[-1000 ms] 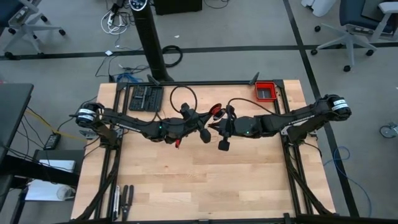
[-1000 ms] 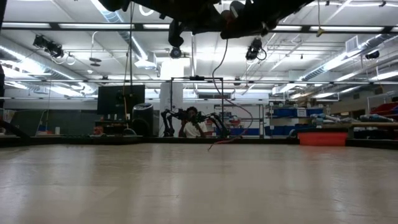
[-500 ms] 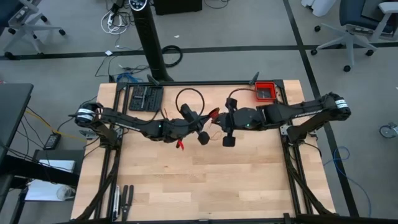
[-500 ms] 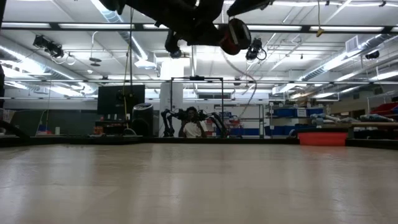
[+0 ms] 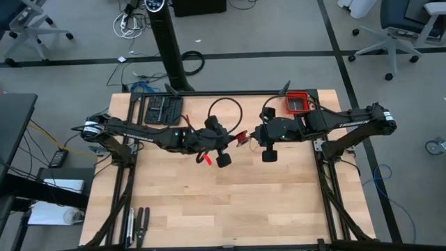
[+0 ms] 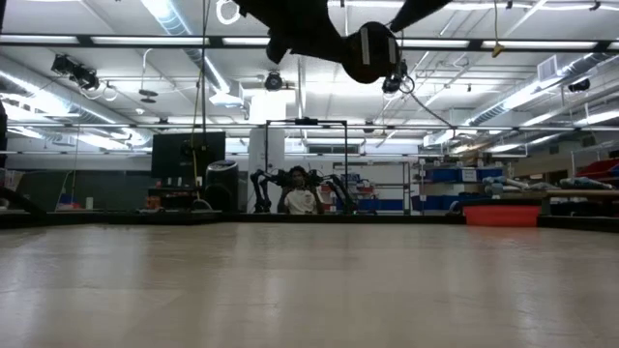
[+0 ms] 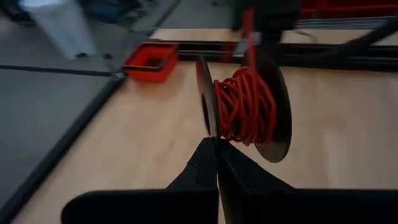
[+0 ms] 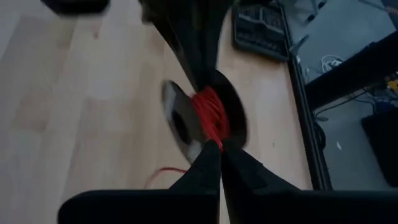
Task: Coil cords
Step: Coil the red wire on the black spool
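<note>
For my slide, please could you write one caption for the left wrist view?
Red cord wound on a dark spool, held above the wooden table beyond the shut left gripper.

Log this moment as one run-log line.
phase: coiling mid-air | red cord: wound on spool | left gripper: shut on spool's rim | right gripper: shut at spool | red bin: table's far right corner

Lab: ceiling strip lights (image 6: 174, 14), shelving (image 6: 445, 188)
</note>
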